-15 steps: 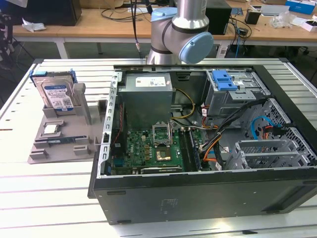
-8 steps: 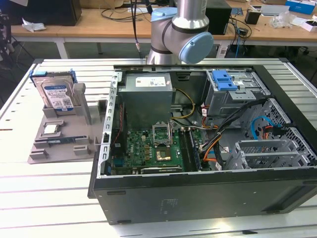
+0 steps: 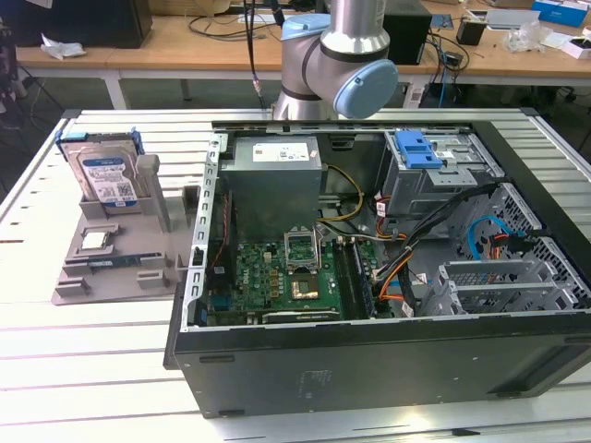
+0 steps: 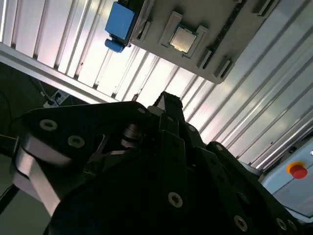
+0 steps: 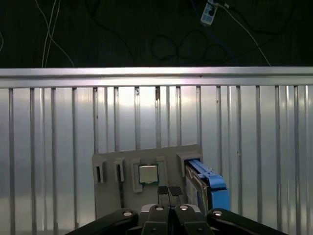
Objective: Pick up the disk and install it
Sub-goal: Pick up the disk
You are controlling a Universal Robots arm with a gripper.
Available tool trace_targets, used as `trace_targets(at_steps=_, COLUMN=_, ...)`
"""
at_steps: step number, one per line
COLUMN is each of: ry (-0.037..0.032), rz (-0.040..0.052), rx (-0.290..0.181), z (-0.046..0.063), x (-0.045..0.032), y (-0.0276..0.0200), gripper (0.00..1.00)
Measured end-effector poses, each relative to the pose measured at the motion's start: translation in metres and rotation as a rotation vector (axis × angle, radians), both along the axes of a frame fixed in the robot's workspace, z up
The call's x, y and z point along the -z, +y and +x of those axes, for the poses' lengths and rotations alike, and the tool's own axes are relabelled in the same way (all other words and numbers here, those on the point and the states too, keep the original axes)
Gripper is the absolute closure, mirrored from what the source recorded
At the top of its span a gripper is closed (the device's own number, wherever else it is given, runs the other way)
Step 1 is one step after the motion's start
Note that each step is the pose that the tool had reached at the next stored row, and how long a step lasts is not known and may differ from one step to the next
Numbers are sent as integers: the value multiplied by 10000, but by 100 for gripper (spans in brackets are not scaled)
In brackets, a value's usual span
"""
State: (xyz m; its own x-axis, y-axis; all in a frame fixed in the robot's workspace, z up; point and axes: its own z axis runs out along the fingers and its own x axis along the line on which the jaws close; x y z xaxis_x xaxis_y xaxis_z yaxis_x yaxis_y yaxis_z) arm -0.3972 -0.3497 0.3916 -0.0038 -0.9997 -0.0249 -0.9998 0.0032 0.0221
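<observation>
Exterior view shows us the disk (image 3: 104, 175) standing upright in its grey rack (image 3: 92, 288), untouched. In the first wrist view we see the gripper (image 5: 168, 192) facing that rack, fingers (image 5: 163, 191) together and empty, aligned nearer the rack's small chip (image 5: 148, 174) than the disk. We judge a straight approach could strike the chip or knock the disk askew.

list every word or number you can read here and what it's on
No text can be read.
Disk: print on the white-and-blue label is too small.
Grey box in the computer case: print on the white sticker is too small.
Chip: no legible marking.
</observation>
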Motion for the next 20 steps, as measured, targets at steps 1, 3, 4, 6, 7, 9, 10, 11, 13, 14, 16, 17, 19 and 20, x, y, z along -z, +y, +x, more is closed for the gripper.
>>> trace_targets(at_steps=1, ry=1, rz=0, rx=-109, z=0, x=0, y=0, gripper=90)
trace_targets(at_steps=3, ry=0, rz=1, rx=-306, z=0, x=0, y=0, gripper=90)
trace_targets(at_steps=4, ry=0, rz=0, rx=-420, z=0, x=0, y=0, gripper=90)
trace_targets(at_steps=6, ry=0, rz=0, rx=-661, z=0, x=0, y=0, gripper=90)
trace_targets(at_steps=7, ry=0, rz=0, rx=-839, z=0, x=0, y=0, gripper=90)
trace_targets(at_steps=9, ry=1, rz=0, rx=-1164, z=0, x=0, y=0, gripper=90)
trace_targets(at_steps=10, ry=0, rz=0, rx=-1251, z=0, x=0, y=0, gripper=90)
trace_targets(at_steps=11, ry=1, rz=0, rx=-1335, z=0, x=0, y=0, gripper=90)
trace_targets(at_steps=13, ry=1, rz=0, rx=-1511, z=0, x=0, y=0, gripper=90)
trace_targets(at_steps=14, ry=0, rz=0, rx=-1595, z=0, x=0, y=0, gripper=90)
trace_targets(at_steps=16, ry=1, rz=0, rx=-1755, z=0, x=0, y=0, gripper=90)
trace_targets(at_steps=17, ry=0, rz=0, rx=-1817, z=0, x=0, y=0, gripper=90)
trace_targets(at_steps=19, ry=0, rz=0, rx=-1839, z=0, x=0, y=0, gripper=90)
trace_targets(at_steps=20, ry=0, rz=0, rx=-1839, z=0, x=0, y=0, gripper=90)
